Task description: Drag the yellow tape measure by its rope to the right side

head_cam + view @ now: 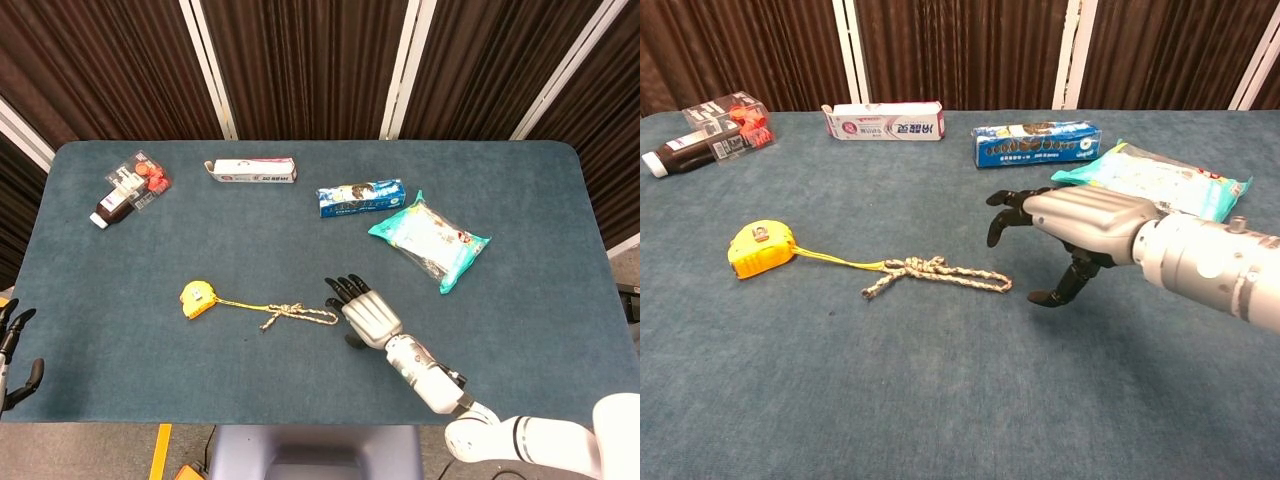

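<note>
The yellow tape measure (198, 298) (760, 247) lies left of the table's middle. Its braided rope (297, 315) (940, 272) trails off to the right, with a knot partway along and a loop at the end. My right hand (366, 315) (1065, 225) hovers just right of the rope's looped end, fingers spread and curved down, holding nothing. Its fingertips (997, 219) are a little above and beyond the loop, apart from it. My left hand (12, 345) shows only at the lower left edge of the head view, off the table, fingers apart.
A toothpaste box (251, 171) (884, 121), a blue biscuit pack (361, 197) (1037, 142) and a teal snack bag (430, 240) (1163, 180) lie toward the back and right. A dark bottle with a clear packet (130, 189) (708, 129) sits at the back left.
</note>
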